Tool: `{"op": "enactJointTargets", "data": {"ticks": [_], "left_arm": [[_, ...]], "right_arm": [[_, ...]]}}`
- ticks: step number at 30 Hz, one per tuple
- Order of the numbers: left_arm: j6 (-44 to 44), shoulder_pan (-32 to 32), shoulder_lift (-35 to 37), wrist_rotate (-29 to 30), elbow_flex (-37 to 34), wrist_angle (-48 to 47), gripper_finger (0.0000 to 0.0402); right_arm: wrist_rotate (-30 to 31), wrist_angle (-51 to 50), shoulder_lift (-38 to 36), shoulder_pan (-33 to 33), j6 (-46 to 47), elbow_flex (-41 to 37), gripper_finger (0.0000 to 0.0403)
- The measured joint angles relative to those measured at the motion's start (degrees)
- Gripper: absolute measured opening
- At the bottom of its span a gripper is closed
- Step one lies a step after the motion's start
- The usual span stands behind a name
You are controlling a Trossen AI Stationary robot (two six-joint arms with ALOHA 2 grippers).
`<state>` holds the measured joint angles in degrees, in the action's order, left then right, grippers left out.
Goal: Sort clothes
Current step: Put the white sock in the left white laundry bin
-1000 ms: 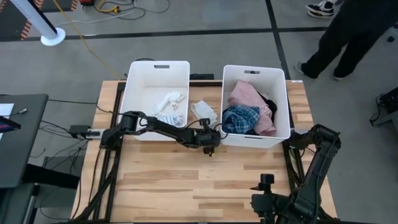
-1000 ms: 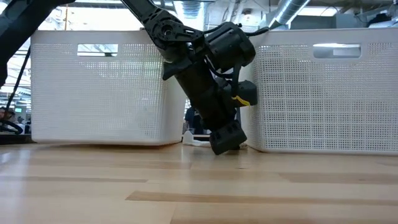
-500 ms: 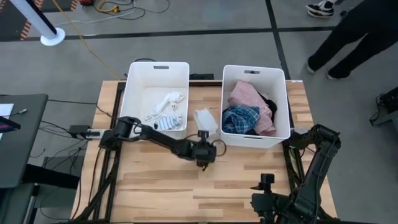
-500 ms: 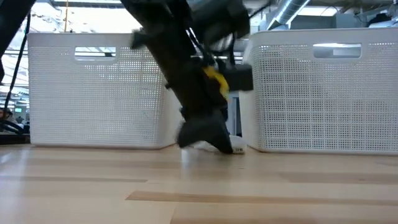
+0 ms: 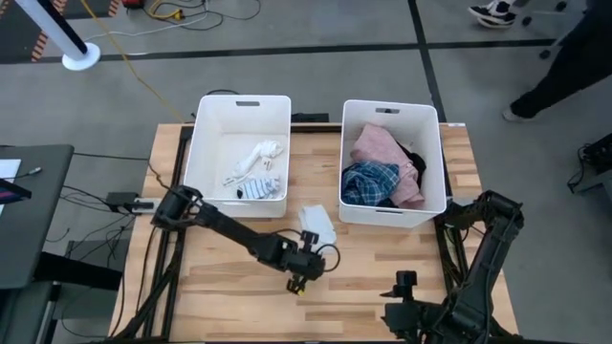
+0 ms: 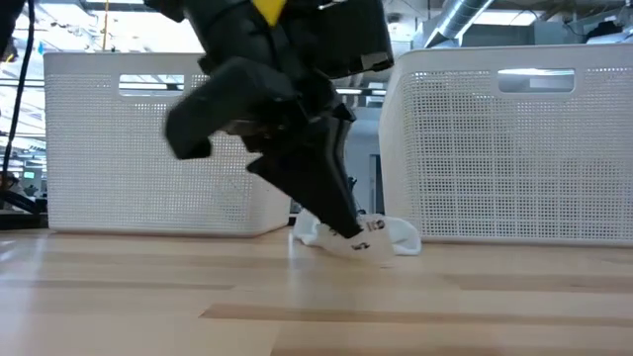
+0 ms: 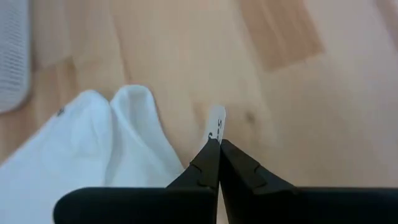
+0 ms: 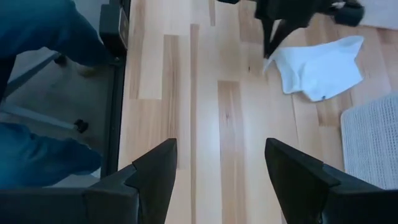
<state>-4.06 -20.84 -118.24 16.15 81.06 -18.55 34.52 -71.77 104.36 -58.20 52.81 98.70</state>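
Left hand pinches the white sock's tag on the table.

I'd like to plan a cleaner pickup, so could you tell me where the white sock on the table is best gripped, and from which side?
Probably from above, at the white sock's bunched middle: it lies flat on the table between the two tubs, so its thin edges offer little. The left pincer, shut, pinches only its small tag.

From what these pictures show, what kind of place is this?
Probably a robotics lab or workshop: a light wooden table on a bare grey concrete floor, a yellow cable across it, and exposed silver ceiling ducts.
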Motion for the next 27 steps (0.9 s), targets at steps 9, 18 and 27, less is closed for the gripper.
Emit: {"op": "enactJointTargets", "data": {"ticks": [9, 18, 27], "left_arm": [[3.04, -3.76, 0.11, -2.31, 0.11, -2.79, 0.0028], [4.91, -5.76, 2.10, -2.66, 0.26, -3.56, 0.0208], [5.47, -6.52, 8.82, -2.40, 0.26, -7.44, 0.0271]], "right_arm": [[0.16, 0.68, -0.02, 1.69, -1.84, 0.00, 0.0260], [0.16, 0.85, -0.02, 2.88, -3.81, 0.00, 0.0260], [0.20, 10.33, -0.07, 6.00, -7.82, -7.23, 0.0260]]}}
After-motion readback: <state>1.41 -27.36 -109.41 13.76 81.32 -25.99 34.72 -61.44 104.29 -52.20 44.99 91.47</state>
